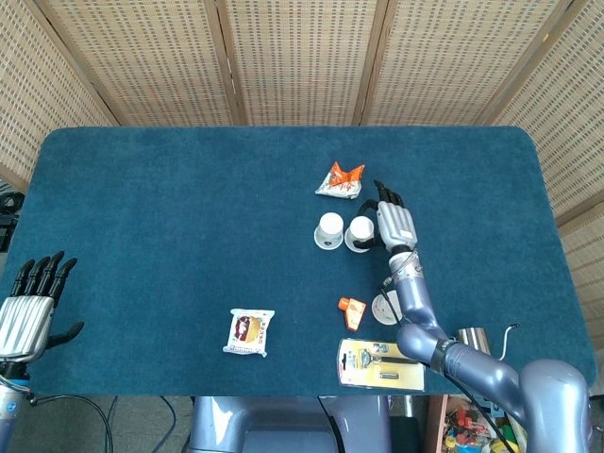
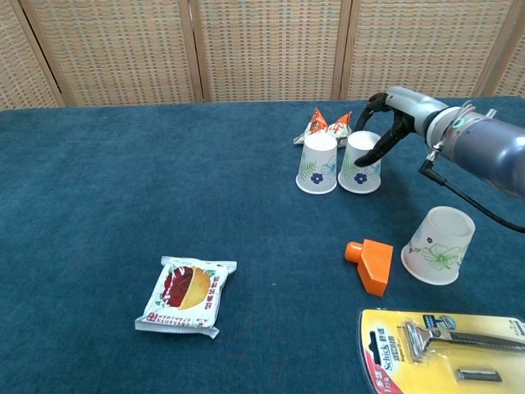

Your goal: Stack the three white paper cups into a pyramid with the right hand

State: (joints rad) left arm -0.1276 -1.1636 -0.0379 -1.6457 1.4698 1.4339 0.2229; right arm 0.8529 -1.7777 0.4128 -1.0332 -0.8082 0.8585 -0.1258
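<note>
Presently I note the third cup [image 2: 440,245] nearest, alone at 4 o'clock; farther, my right hand [image 2: 392,123] wraps fingers [image 2: 371,155] round the second cup [image 2: 360,162], touching the first cup [image 2: 318,163] at its 9 o'clock.

the only text that can be read stands on the yellow razor package [image 2: 443,349] at the near right of the table; the brand "schick" is printed along its left edge in the chest view; some small characters stand beside the brand, but they are too small to read. the print on the snack packet [image 2: 187,296] is too blurred to make out.
</note>
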